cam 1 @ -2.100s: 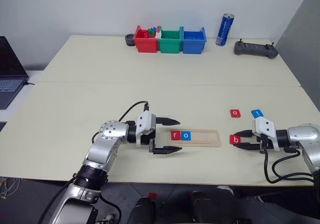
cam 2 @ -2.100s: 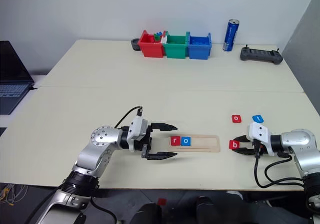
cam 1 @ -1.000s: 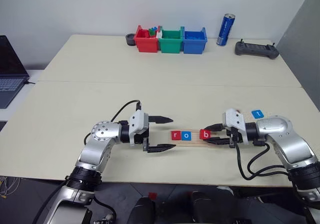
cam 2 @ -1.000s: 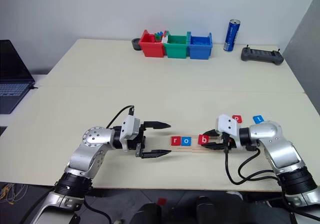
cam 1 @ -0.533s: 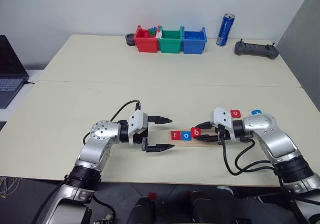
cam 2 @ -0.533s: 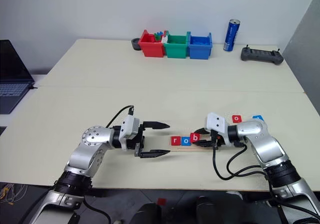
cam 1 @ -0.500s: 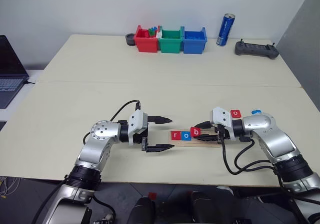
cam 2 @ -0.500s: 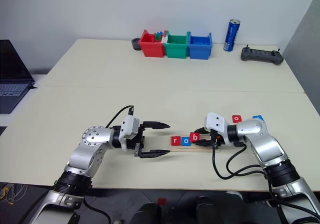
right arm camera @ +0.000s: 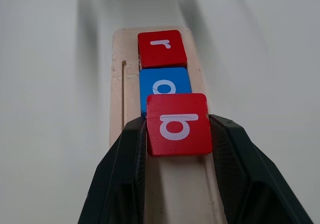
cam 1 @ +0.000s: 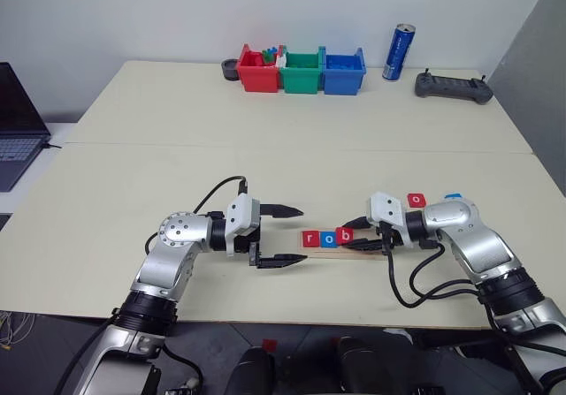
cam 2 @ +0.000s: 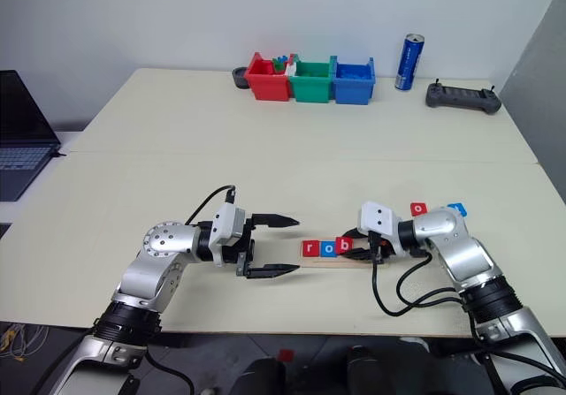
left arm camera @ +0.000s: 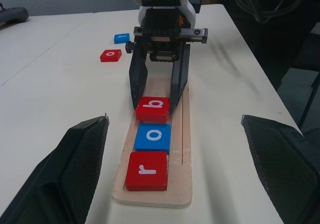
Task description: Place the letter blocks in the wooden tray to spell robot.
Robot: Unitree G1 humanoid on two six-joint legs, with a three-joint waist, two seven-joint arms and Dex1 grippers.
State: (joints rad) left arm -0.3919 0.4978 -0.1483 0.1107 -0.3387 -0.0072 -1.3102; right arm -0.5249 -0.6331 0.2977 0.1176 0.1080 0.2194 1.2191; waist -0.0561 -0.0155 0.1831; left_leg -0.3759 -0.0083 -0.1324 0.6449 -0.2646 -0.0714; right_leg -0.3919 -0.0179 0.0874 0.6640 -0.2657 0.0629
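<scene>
The right gripper (left arm camera: 159,103) clamps the red b (right arm camera: 177,123) over the tray (left arm camera: 184,149), just beside the blue o (left arm camera: 153,136). The left gripper (cam 1: 285,234) hangs with fingers apart near the red r (cam 1: 309,238).

Far edge of counter (cam 1: 265,148): red bin (cam 1: 257,74), green bin (cam 1: 302,71), blue bin (cam 1: 342,71) touching in row; can (cam 1: 398,52), controller (cam 1: 453,87) near; laptop (cam 1: 16,125) at left.

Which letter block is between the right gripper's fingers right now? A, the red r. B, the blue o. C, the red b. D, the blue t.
C: the right gripper has its two black fingers closed on the sides of the red b block, holding it over the wooden tray next to the blue o block and the red r block.
</scene>
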